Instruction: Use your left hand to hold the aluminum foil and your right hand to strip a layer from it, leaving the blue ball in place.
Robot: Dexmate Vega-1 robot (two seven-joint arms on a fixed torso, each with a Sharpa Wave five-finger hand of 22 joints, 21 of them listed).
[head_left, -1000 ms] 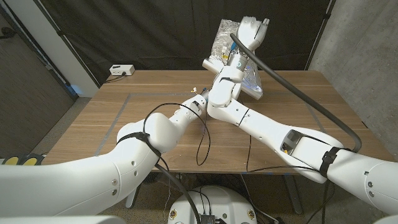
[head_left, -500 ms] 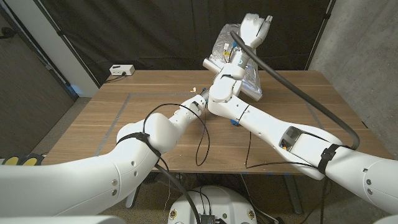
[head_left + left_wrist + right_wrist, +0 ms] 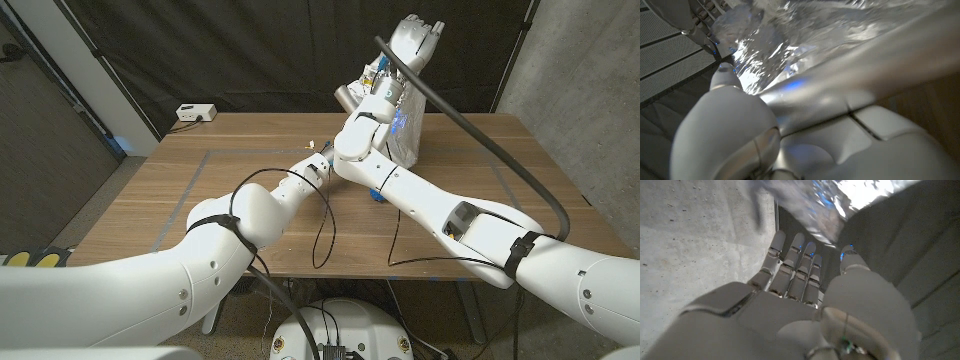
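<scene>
Dark curtain backdrop, concrete wall on the robot's right; wooden surface (image 3: 200,190) with faint taped lines.

Near field: both arms cross over the middle of the surface. Left arm runs in low from the near left corner toward the centre; its wrist end sits under the right arm's elbow. Left robot hand (image 3: 727,125) appears in the left wrist view, close up against crinkled foil; whether its fingers actually clamp the foil I cannot tell, since the contact is hidden.

Mid field: a small patch of blue, likely the blue ball (image 3: 377,195), peeks out on the surface just beside the right forearm, mostly hidden by it.

Far field: aluminum foil (image 3: 405,130) stands up off the far side of the surface as a lifted sheet, long axis running upward from the surface toward the right robot hand (image 3: 415,40), which is raised high above the far edge. Right wrist view: its fingers (image 3: 790,270) reach straight out, thumb apart, and a foil edge hangs just beyond the fingertips; a pinch is not visible, so the grip is undetermined.

Judgement: the sheet lies below and in front of the right robot hand, which is the nearer one to its free upper edge; a peel would pull up and away along that axis.

Far left: small white box (image 3: 196,113) on the surface. No containers present.
</scene>
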